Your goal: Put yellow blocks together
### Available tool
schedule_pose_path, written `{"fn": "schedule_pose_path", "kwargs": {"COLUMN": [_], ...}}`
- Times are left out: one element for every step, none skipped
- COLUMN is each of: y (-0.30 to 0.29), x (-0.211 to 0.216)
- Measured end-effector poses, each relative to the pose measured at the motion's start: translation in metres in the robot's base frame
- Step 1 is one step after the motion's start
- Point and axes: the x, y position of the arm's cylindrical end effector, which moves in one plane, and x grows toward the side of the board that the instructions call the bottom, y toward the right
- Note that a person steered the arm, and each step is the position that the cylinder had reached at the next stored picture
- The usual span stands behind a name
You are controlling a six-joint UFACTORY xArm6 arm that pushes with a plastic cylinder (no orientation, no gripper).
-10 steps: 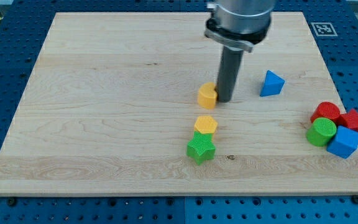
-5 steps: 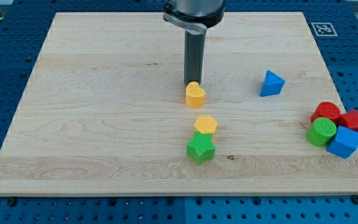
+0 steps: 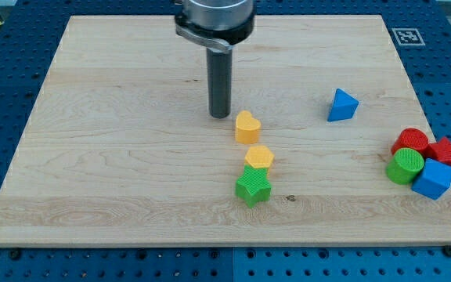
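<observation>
A yellow heart-shaped block (image 3: pixel 247 127) lies near the board's middle. A yellow hexagon block (image 3: pixel 259 157) lies just below it, a small gap between them. The hexagon touches a green star block (image 3: pixel 253 186) below it. My tip (image 3: pixel 220 116) stands on the board just up and to the left of the yellow heart, a small gap apart from it.
A blue triangle block (image 3: pixel 341 106) lies to the right of the middle. At the right edge sits a cluster: a red cylinder (image 3: pixel 410 142), a red star (image 3: pixel 445 151), a green cylinder (image 3: pixel 405 166) and a blue cube (image 3: pixel 432 179). The wooden board (image 3: pixel 116 157) has a marker tag (image 3: pixel 406 36) at its top right corner.
My tip has moved left, from the right of the yellow heart, over its top, to its upper left. The heart slid left and then down, closer to the yellow hexagon.
</observation>
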Motion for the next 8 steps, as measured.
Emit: {"fn": "schedule_pose_path", "kwargs": {"y": [-0.004, 0.006, 0.007, 0.017, 0.029, 0.031, 0.035, 0.035], "x": [0.001, 0.013, 0.012, 0.005, 0.012, 0.018, 0.026, 0.027]}}
